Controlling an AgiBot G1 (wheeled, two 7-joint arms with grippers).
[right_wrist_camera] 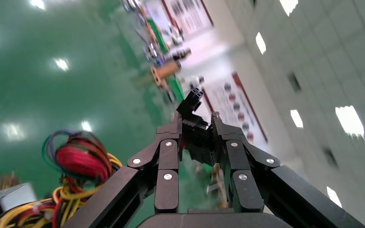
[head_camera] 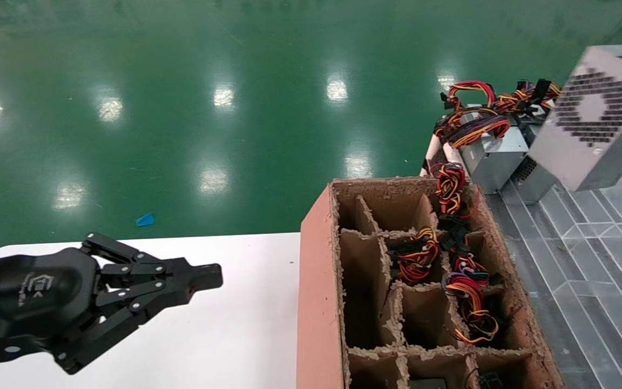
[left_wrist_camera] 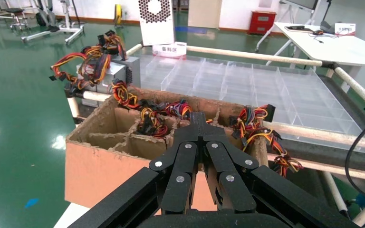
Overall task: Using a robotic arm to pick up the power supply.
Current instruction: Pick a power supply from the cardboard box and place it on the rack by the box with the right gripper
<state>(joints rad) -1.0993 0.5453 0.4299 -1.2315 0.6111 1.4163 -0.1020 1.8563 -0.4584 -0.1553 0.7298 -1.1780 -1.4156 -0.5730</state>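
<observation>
Grey power supply (head_camera: 592, 113) in right claw (right_wrist_camera: 197, 123), two more beside one cardboard box (head_camera: 316, 302).

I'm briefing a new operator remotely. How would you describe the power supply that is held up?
Beyond the brown cardboard box's far right corner, grey units lie on a clear gridded tray. The power supply is the one raised and tilted above them, in the right pincer; the left pincer hovers over the white table. It shows a hexagon-patterned vent face.
</observation>
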